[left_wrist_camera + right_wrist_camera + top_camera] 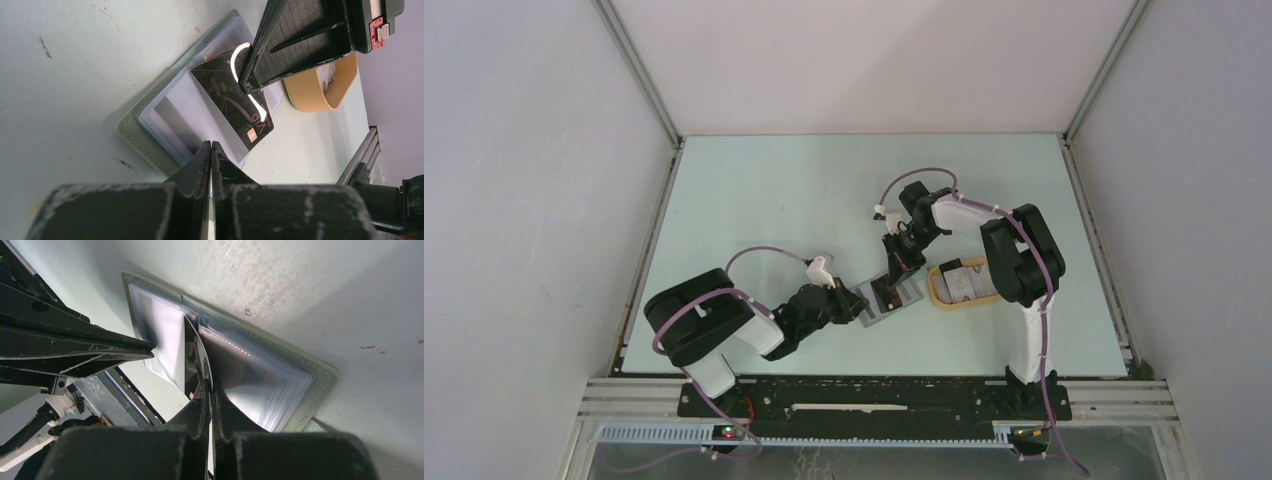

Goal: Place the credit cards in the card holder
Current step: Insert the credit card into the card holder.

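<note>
The grey-green card holder (894, 300) lies open on the table, its clear inner sleeves facing up (142, 142) (320, 390). My right gripper (902, 262) (209, 385) is shut on a black credit card (227, 100) (192, 365). It holds the card tilted, with the lower edge down among the sleeves near the holder's fold. My left gripper (861, 305) (211, 146) is shut on the near edge of a clear sleeve of the card holder. Its fingers (100, 347) also show in the right wrist view.
A tan-yellow oval tray (939, 295) (320, 92) stands just right of the card holder, with more cards in it. The two grippers are close together over the holder. A metal rail (362, 150) runs along the table's near edge.
</note>
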`<act>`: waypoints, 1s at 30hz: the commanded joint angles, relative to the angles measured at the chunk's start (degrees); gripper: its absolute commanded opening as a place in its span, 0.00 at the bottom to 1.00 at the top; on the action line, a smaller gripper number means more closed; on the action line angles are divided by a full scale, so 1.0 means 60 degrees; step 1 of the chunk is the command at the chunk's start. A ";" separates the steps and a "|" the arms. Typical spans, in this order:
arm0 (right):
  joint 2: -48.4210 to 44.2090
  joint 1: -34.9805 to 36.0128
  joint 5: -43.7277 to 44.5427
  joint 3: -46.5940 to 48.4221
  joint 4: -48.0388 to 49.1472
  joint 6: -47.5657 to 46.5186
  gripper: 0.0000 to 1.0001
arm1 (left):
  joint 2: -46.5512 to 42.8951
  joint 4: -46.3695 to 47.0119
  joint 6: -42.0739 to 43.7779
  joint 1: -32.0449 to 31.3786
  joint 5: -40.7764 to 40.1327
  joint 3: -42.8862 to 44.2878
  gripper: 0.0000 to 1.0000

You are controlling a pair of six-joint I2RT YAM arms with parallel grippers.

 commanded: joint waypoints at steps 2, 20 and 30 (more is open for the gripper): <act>0.0385 0.0231 0.1481 0.0007 -0.0169 -0.0062 0.00 | 0.0201 0.0074 0.0059 0.0082 0.0014 0.0147 0.06; 0.1008 0.0711 0.1272 0.0772 -0.0737 -0.0345 0.00 | 0.0502 0.0348 0.0015 0.0090 0.0138 0.0140 0.06; 0.0991 0.0942 0.0864 0.1059 -0.0836 -0.0602 0.15 | 0.0128 0.0451 -0.0058 0.0174 0.0303 0.0044 0.13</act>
